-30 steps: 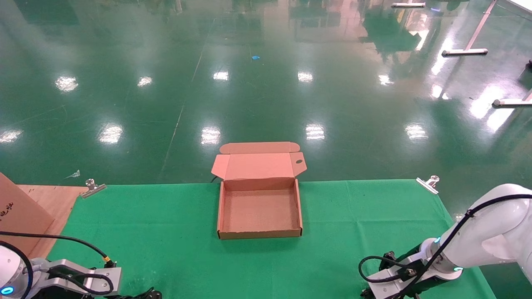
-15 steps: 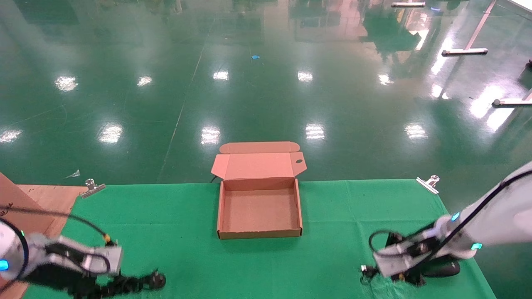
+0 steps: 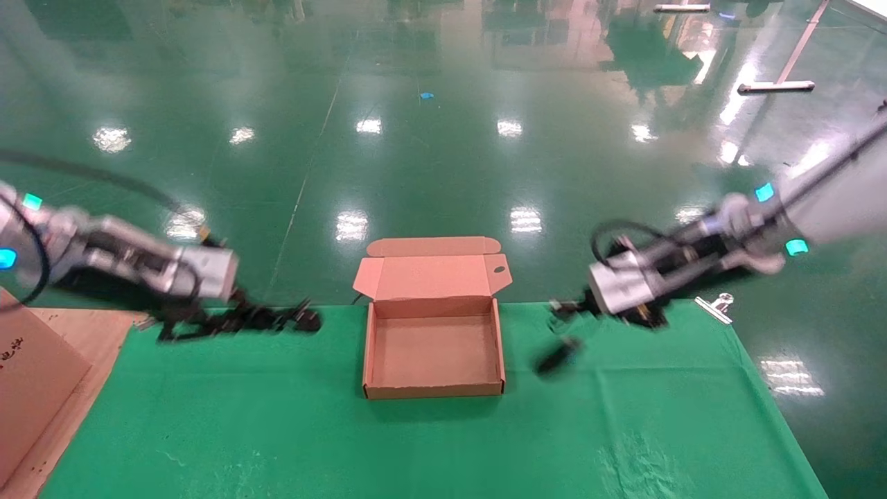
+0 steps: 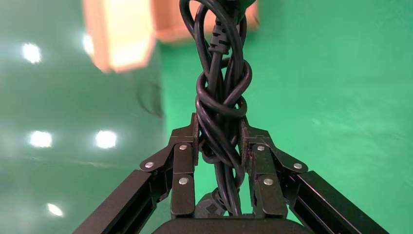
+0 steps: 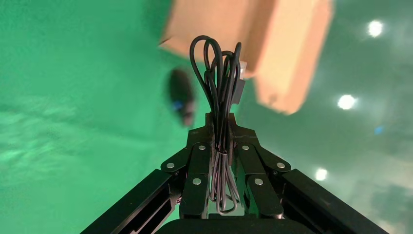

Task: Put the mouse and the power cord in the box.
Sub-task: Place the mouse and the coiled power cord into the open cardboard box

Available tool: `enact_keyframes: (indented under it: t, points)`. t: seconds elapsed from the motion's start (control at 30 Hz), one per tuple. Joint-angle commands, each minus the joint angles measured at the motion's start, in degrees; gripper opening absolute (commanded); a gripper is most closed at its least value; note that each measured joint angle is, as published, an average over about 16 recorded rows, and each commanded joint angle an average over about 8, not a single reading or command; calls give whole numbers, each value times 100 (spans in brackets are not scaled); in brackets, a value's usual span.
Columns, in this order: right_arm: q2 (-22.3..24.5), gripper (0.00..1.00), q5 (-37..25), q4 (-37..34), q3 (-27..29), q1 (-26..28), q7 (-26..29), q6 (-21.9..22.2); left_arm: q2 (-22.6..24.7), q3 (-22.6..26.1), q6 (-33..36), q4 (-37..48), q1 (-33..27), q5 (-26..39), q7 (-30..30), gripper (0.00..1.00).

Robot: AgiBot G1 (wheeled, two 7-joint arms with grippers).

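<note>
My left gripper (image 4: 219,146) pinches the power cord (image 4: 221,92) in the air, left of the box (image 3: 433,346). My right gripper (image 5: 220,141) squeezes the mouse's thin cable — the mouse (image 3: 558,357) dangles just right of the box, above the green cloth (image 3: 277,416).

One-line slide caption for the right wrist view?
Right claw clamps the mouse's bundled cable; mouse dangles beside the open box.

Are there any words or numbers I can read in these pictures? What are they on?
Dark marks on the brown board at the table's left edge: too blurred to read.
The box: no print shows.
The mouse, hanging below the right gripper: blurred, no lettering readable.
</note>
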Motion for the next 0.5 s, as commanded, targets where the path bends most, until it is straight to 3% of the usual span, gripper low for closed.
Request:
enact_keyframes:
  t: [0.03,0.23,0.5]
  points:
    - [-108,0,28,29,23,222,62,-58,102,-29,69,-96,-215,-40,-25,0]
    - [-454,0,210,418,97,437,267,219,591,-66,-150,-81,-550,-85,113,0]
    - [-506,0,541,1456,-46,135,636,1184,988,-170,-496,286,-608,-241,475,0]
